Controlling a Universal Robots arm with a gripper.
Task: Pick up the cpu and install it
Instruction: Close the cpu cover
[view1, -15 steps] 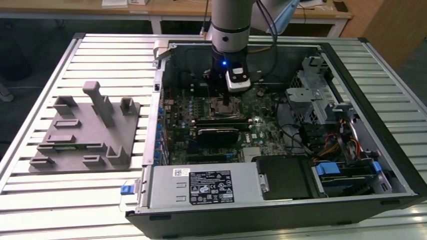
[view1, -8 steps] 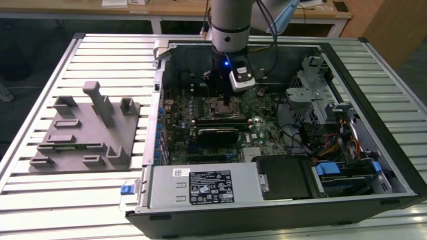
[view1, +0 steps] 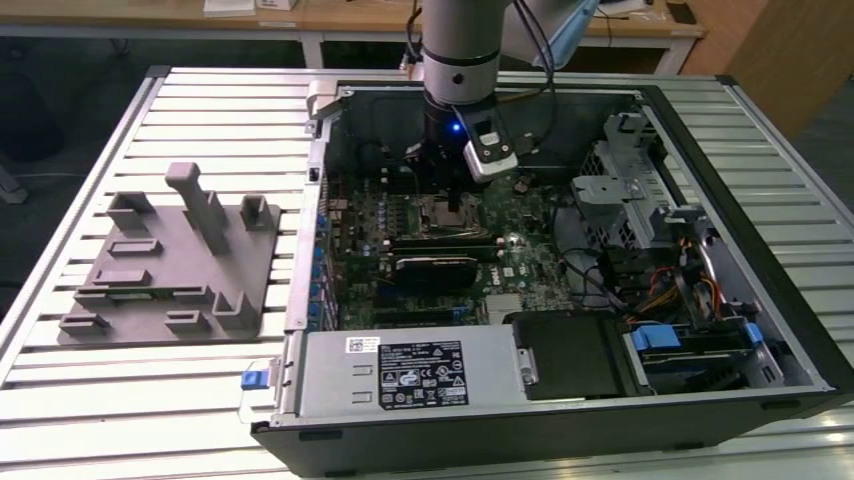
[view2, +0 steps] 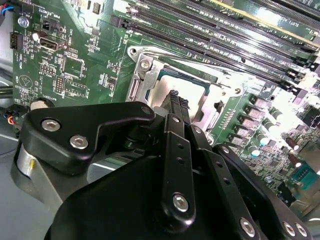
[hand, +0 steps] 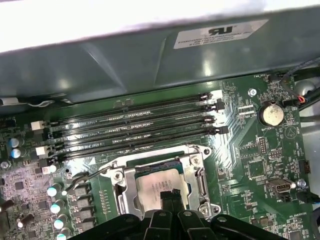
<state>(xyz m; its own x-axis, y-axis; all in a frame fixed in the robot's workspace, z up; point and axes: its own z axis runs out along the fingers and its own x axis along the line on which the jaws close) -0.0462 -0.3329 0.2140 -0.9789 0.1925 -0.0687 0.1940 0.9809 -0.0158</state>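
The cpu (hand: 156, 184) is a silvery square chip lying flat inside the metal-framed socket (hand: 197, 172) on the green motherboard, also seen as the cpu (view2: 186, 83) in the second wrist view. My gripper (hand: 170, 196) hangs just over the chip's near edge, its two black fingertips (view2: 174, 100) pressed together with nothing between them. I cannot tell whether the tips touch the chip. In the exterior view the arm reaches down into the open computer case, with the gripper (view1: 451, 190) right above the socket (view1: 451, 213).
Four memory slots (hand: 135, 131) run beside the socket, with the case wall beyond. A black heatsink block (view1: 434, 270) and a power supply (view1: 400, 372) sit nearer the case front. A grey fixture (view1: 167, 262) stands on the slatted table at the exterior view's left.
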